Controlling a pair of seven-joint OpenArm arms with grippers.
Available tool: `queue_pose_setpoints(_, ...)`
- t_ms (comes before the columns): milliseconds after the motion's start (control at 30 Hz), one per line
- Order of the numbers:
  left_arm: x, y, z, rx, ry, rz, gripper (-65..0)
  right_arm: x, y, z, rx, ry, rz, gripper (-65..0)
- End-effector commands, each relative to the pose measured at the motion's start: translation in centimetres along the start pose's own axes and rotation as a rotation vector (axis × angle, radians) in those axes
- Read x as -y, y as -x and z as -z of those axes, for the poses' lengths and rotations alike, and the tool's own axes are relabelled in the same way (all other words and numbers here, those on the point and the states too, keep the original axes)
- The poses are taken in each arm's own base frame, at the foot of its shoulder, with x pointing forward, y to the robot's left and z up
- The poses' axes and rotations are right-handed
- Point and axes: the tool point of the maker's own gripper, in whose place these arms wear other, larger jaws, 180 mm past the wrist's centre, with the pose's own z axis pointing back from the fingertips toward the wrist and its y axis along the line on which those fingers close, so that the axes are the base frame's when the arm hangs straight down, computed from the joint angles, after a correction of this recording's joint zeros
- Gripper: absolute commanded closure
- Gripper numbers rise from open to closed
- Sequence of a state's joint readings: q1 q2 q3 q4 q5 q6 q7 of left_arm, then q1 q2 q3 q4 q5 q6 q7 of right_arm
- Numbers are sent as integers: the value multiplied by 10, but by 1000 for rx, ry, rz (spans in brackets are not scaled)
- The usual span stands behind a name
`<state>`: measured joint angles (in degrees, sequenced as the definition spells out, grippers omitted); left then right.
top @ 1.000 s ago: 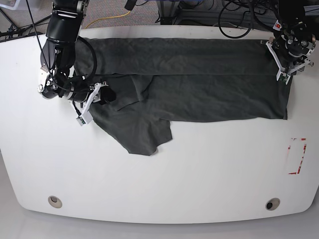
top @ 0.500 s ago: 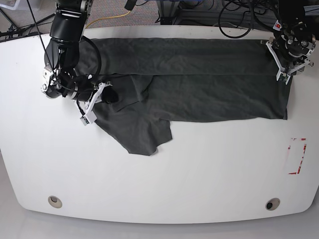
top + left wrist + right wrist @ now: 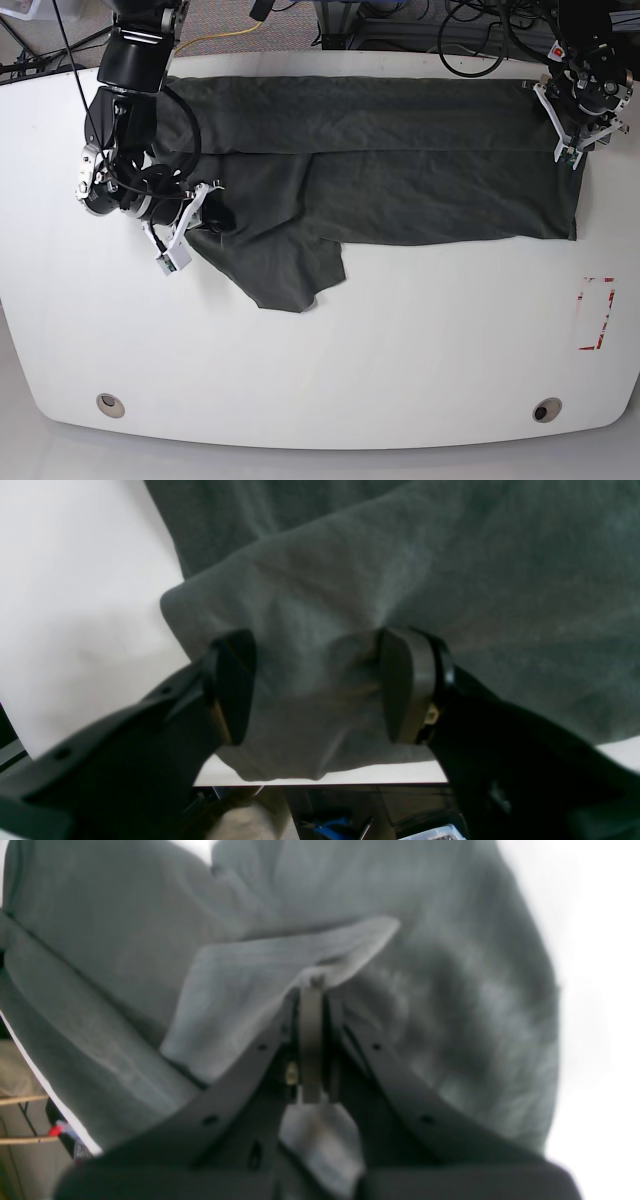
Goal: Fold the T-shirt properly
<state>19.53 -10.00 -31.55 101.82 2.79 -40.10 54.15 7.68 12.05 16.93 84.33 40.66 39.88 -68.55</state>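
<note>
**At both shirt ends: one gripper pinching, one spread**

On table's 9 o'clock side, right gripper (image 3: 207, 213) clamped on T-shirt (image 3: 380, 160), jaws pressed together with a pale flap of cloth pinched between them; clearly seen in right wrist view (image 3: 311, 990), flap peeling off toward 10 o'clock. Grey fabric spread under and around that gripper, white table (image 3: 595, 965) showing at 3 o'clock of the wrist frame.

At table's 2 o'clock corner, left gripper (image 3: 570, 148) spread wide, black pads (image 3: 235, 685) well apart with a bunched corner of shirt (image 3: 310, 630) lying between them, cloth not squeezed. Bare table (image 3: 75, 605) at 9 o'clock of that frame.

Shirt stretched long across far half of table (image 3: 320, 380), top band folded over along far edge, loose skewed flap hanging toward 6 o'clock near the right gripper. Red-marked rectangle (image 3: 596, 313) at 3 o'clock, apart from cloth.
</note>
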Motion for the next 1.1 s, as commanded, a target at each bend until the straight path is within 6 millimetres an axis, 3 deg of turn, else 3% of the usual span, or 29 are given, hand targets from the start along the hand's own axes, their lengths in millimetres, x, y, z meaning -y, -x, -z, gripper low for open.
queue_pose_setpoints(0, -4, 2, -2, -13, -16, 10, -365, 2, -28, -7, 72, 6, -34, 0)
queue_pose_setpoints(233, -5, 2, -2, -13, -16, 12, -365, 6, -37, -3, 78, -3, -19, -6)
queue_pose_setpoints(333, -5, 2, -2, -13, -16, 12, -365, 13, -38, 2, 68, -11, 11, -103)
queue_pose_setpoints(500, -5, 2, -2, -13, -16, 12, -365, 20, -52, -1, 111, -1, 12, -144)
queue_pose_setpoints(667, -5, 1, -2, -11, -17, 12, -365, 41, -67, -13, 99, 89, -43, -417)
queue_pose_setpoints(767, -6, 0, -3, -7, -19, 12, -365, 56, -77, -20, 106, 162, -80, -517)
queue_pose_setpoints(900, -5, -1, -2, -6, -16, 11, -365, 73, -81, -21, 74, 266, -130, -509)
queue_pose_setpoints(1067, -5, -2, -2, -5, -16, 11, -365, 88, -74, -4, 42, 278, -87, -469)
